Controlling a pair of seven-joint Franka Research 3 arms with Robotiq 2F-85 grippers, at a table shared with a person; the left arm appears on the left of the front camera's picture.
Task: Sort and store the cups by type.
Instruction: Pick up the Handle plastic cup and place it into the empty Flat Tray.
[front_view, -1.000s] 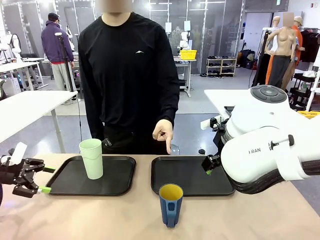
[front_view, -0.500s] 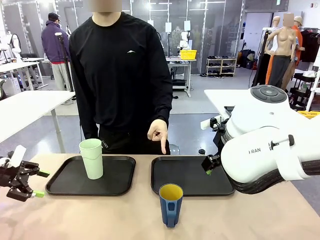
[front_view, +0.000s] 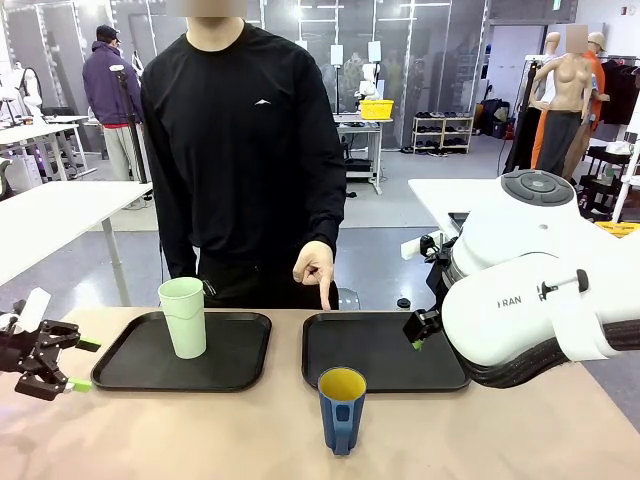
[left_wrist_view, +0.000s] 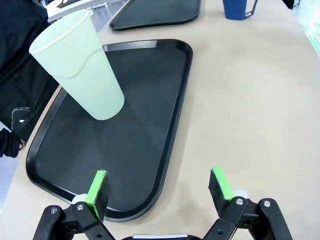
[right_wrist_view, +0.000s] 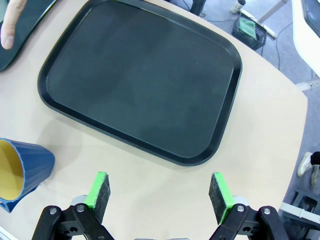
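Right wrist view: blue cup (right_wrist_view: 22, 167) stood near the right pincer (right_wrist_view: 159, 177), which was wide open, empty, probably closest.

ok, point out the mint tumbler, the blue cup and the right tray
mint-green tumbler (front_view: 185, 322): front view, middle of its side wall.
blue cup (front_view: 329, 415): front view, outer wall below the rim.
right tray (front_view: 378, 350): front view, bare floor.

The right arm (front_view: 540, 290) is cased in rounded, glossy white shells, capped by a grey disc (front_view: 537, 187) and marked with grey lettering (front_view: 510, 300). The left gripper (left_wrist_view: 159, 187) and right gripper (right_wrist_view: 159, 192) are built of black linkages (left_wrist_view: 60, 222), joined at round pivot screws and tipped with green pads (left_wrist_view: 98, 186).
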